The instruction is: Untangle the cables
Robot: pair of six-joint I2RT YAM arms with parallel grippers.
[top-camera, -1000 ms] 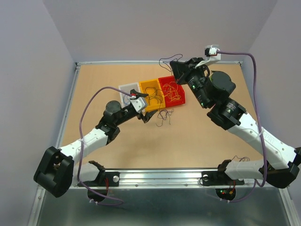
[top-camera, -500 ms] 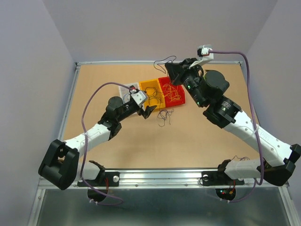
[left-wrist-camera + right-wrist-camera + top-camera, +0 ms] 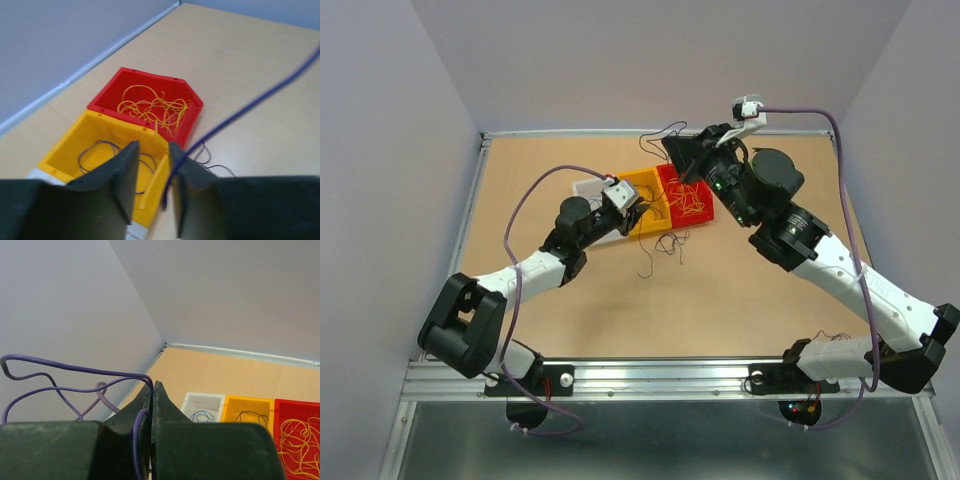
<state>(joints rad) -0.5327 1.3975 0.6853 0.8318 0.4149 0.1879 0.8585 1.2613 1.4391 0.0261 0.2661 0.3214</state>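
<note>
Three small bins sit mid-table: white (image 3: 585, 187), yellow (image 3: 642, 181) and red (image 3: 706, 203). Yellow cables (image 3: 150, 107) fill the red bin, a dark purple cable (image 3: 95, 152) lies in the yellow bin, and a blue one (image 3: 202, 416) in the white bin. More dark cables (image 3: 670, 245) lie tangled on the table in front of the bins. My left gripper (image 3: 153, 147) hovers at the yellow bin's near edge, jaws partly apart, and a purple cable (image 3: 240, 107) runs along its right finger. Raised behind the red bin, my right gripper (image 3: 152, 385) is shut on a looping purple cable (image 3: 75, 370).
A metal rail (image 3: 620, 132) borders the table at the back and the sides. Grey walls stand close behind it. The arms' thick lavender cables (image 3: 520, 205) arch above the table. Bare wood lies to the left and right of the bins.
My left gripper has moved from the loose pile toward the yellow bin, and its jaws have narrowed from wide open. A dark cable has shifted left. The right gripper drifted slightly left, still shut.
</note>
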